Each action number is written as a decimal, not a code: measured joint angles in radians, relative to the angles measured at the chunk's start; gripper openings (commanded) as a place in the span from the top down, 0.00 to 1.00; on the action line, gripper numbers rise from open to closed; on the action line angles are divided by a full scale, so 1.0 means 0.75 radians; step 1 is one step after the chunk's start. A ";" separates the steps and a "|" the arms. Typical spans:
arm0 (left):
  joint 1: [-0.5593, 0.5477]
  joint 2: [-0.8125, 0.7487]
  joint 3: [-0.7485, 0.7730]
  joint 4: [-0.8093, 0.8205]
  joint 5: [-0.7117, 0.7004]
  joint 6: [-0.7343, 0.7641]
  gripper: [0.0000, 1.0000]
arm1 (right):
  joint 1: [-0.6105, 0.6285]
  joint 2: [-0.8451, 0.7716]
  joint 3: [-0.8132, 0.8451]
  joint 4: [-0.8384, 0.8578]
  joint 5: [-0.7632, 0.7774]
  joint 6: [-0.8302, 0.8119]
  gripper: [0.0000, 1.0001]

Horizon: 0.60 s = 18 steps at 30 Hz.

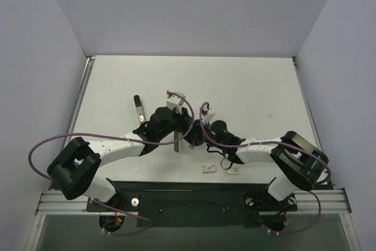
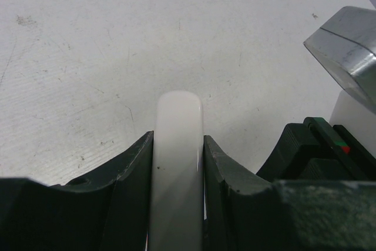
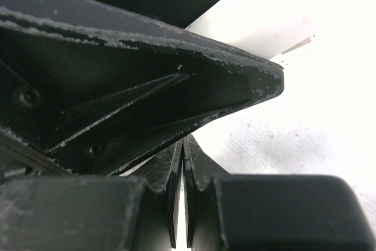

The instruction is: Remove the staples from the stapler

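Note:
My left gripper [image 1: 178, 123] is shut on the stapler's white top bar [image 2: 176, 163], which sticks out past the fingertips in the left wrist view. A grey metal bar of the stapler [image 1: 177, 140] hangs out from that grip toward the near edge, and the right arm's silver wrist camera shows in the left wrist view [image 2: 346, 48]. My right gripper [image 1: 194, 136] sits close against the left one with its jaws pressed together [image 3: 184, 142]. I see nothing between them. The left gripper's black body [image 3: 129, 74] fills the right wrist view. No staples show in any view.
A small black-and-silver bar [image 1: 138, 109] lies on the white table [image 1: 247, 86] left of the grippers. Two small white cards with reddish marks [image 1: 208, 169] [image 1: 233, 171] lie near the front edge. Grey walls enclose the table.

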 measured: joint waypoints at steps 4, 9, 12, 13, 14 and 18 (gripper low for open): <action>-0.002 -0.041 0.000 -0.008 -0.003 0.001 1.00 | 0.014 -0.042 0.040 -0.089 0.016 -0.043 1.00; -0.003 -0.078 0.001 -0.028 -0.002 -0.001 1.00 | 0.037 -0.055 0.060 -0.127 0.063 -0.062 1.00; -0.002 -0.086 0.001 -0.039 -0.005 0.000 1.00 | 0.089 -0.103 0.096 -0.268 0.157 -0.108 1.00; -0.004 -0.093 0.001 -0.046 -0.006 0.001 1.00 | 0.087 -0.119 0.094 -0.274 0.144 -0.117 1.00; -0.005 -0.101 0.001 -0.047 -0.005 0.000 1.00 | 0.084 -0.127 0.093 -0.272 0.129 -0.123 1.00; -0.005 -0.113 0.001 -0.048 -0.001 -0.001 1.00 | 0.113 -0.149 0.117 -0.356 0.218 -0.155 1.00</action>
